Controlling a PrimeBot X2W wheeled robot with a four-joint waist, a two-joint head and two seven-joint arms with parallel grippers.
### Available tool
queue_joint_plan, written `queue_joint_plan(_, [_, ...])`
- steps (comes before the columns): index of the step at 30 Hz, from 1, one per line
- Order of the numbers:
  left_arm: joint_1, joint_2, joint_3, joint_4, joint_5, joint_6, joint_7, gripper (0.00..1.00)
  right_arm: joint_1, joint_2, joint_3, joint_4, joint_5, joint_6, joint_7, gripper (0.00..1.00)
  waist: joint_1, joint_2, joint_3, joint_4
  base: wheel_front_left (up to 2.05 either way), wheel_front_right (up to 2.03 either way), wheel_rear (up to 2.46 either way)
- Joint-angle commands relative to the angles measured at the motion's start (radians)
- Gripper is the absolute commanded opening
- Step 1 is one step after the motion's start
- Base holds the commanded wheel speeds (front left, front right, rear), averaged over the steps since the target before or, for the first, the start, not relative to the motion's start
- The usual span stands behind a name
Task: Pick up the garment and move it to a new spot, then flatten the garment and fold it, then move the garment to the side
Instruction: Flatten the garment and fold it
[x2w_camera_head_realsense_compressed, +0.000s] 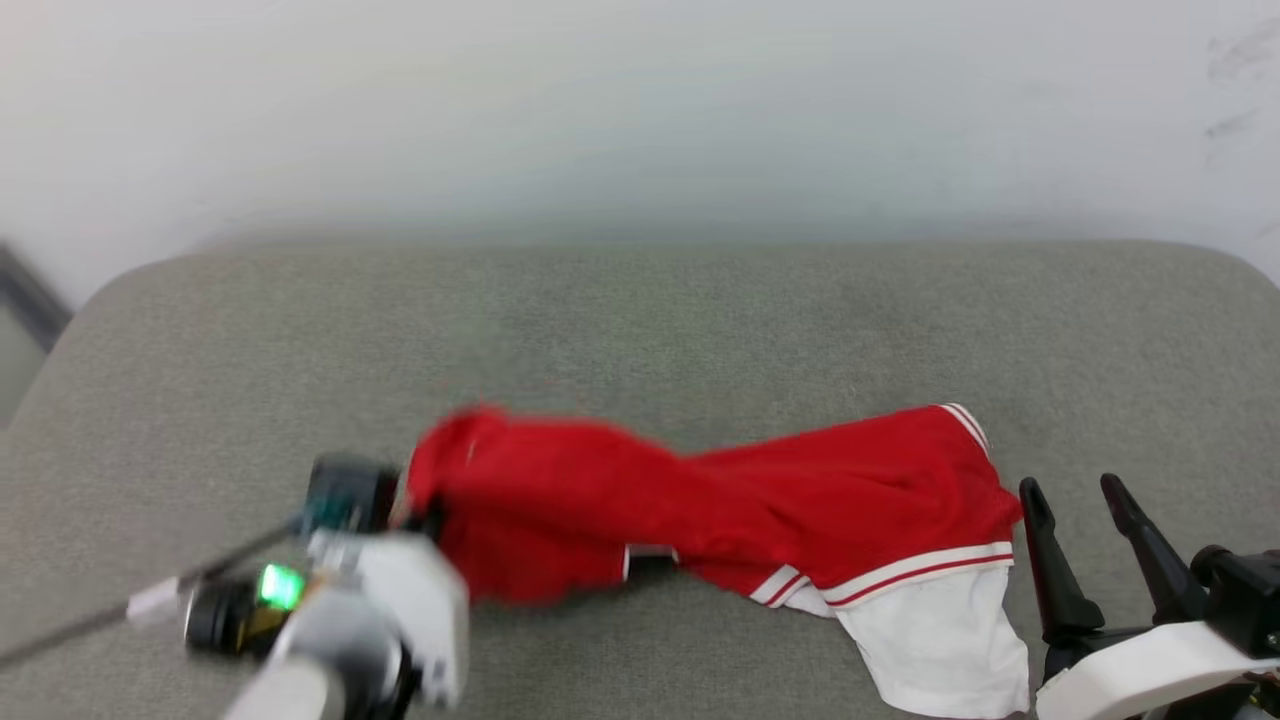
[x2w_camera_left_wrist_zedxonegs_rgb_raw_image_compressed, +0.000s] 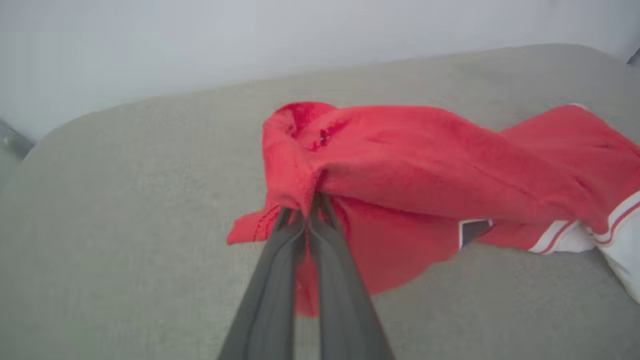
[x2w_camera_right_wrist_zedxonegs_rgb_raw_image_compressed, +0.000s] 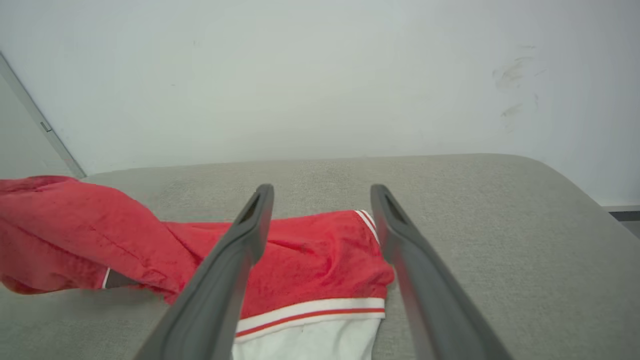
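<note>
Pinches garment (x2w_camera_left_wrist_zedxonegs_rgb_raw_image_compressed: 425, 150) by its bunched red edge in left gripper (x2w_camera_left_wrist_zedxonegs_rgb_raw_image_compressed: 306, 210) — fingers pressed together, above grey cushion (x2w_camera_head_realsense_compressed: 700, 320). Holds right gripper (x2w_camera_right_wrist_zedxonegs_rgb_raw_image_compressed: 322, 192) wide apart — empty, near white sleeve (x2w_camera_head_realsense_compressed: 940, 640).

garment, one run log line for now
left gripper shut on garment | right gripper open, holding nothing | garment partly lifted off grey cushion
</note>
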Motion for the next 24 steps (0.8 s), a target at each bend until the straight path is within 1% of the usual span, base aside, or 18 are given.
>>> queue_joint_plan(1, [0.088,0.009,0.019,-0.013,-0.029,0.032,0.0,0.0,0.014,0.003,0.002,-0.006,0.004,0.0,0.003,1.0,0.0,0.0,-0.012,0.012,0.0,0.0,0.0])
queue_joint_plan(2, [0.148,0.014,0.03,-0.02,-0.045,0.053,0.002,0.0,0.015,0.003,0.004,-0.008,0.003,0.0,0.005,1.0,0.0,0.0,-0.016,0.013,0.0,0.0,0.0])
queue_joint_plan(4, [0.26,-0.007,0.045,-0.029,-0.096,0.083,0.001,0.0,0.019,0.003,0.005,-0.012,0.003,0.0,0.01,1.0,0.0,0.0,-0.019,0.015,0.0,0.0,0.0])
queue_joint_plan(6, [0.353,-0.025,0.053,-0.014,-0.146,0.093,-0.003,0.0,0.023,0.003,0.007,-0.014,0.003,0.0,0.012,1.0,0.0,0.0,-0.023,0.017,0.0,0.0,0.0])
queue_joint_plan(8, [0.42,-0.049,0.053,0.011,-0.193,0.085,-0.003,0.0,0.025,0.003,0.008,-0.016,0.002,0.0,0.017,1.0,0.0,0.0,-0.025,0.017,0.0,0.0,0.0])
queue_joint_plan(9, [0.441,-0.062,0.048,0.026,-0.211,0.078,0.0,0.34,0.026,0.003,0.007,-0.018,0.001,0.0,0.02,1.0,0.0,0.0,-0.025,0.019,0.0,0.0,0.0])
queue_joint_plan(10, [0.449,-0.074,0.049,0.033,-0.221,0.072,-0.013,0.97,0.027,0.003,0.006,-0.019,0.001,0.0,0.021,1.0,0.0,0.0,-0.025,0.02,0.0,0.0,0.0])
queue_joint_plan(11, [0.45,-0.081,0.054,0.038,-0.22,0.07,-0.034,1.0,0.028,0.003,0.005,-0.02,0.001,0.0,0.021,1.0,0.0,0.0,-0.026,0.022,0.0,0.0,0.0])
queue_joint_plan(13, [0.44,-0.095,0.062,0.039,-0.21,0.069,-0.083,1.0,0.033,0.003,0.001,-0.021,0.0,0.0,0.025,1.0,0.0,0.0,-0.028,0.025,0.0,0.0,0.0])
queue_joint_plan(15, [0.414,-0.094,0.08,0.022,-0.182,0.075,-0.15,1.0,0.036,0.003,-0.001,-0.023,-0.001,0.0,0.029,1.0,0.0,0.0,-0.031,0.028,0.0,0.0,0.0])
queue_joint_plan(20, [0.353,-0.065,0.128,-0.04,-0.114,0.084,-0.282,1.0,0.034,0.003,-0.003,-0.026,-0.001,0.0,0.035,1.0,0.0,0.0,-0.04,0.025,0.0,0.0,0.0])
queue_joint_plan(22, [0.316,-0.051,0.141,-0.075,-0.094,0.081,-0.312,1.0,0.033,0.003,-0.005,-0.028,0.002,0.0,0.037,1.0,0.0,0.0,-0.041,0.023,0.0,0.0,0.0])
queue_joint_plan(24, [0.271,-0.03,0.142,-0.098,-0.071,0.07,-0.316,1.0,0.032,0.003,-0.008,-0.031,0.005,0.0,0.038,1.0,0.0,0.0,-0.038,0.022,0.0,0.0,0.0])
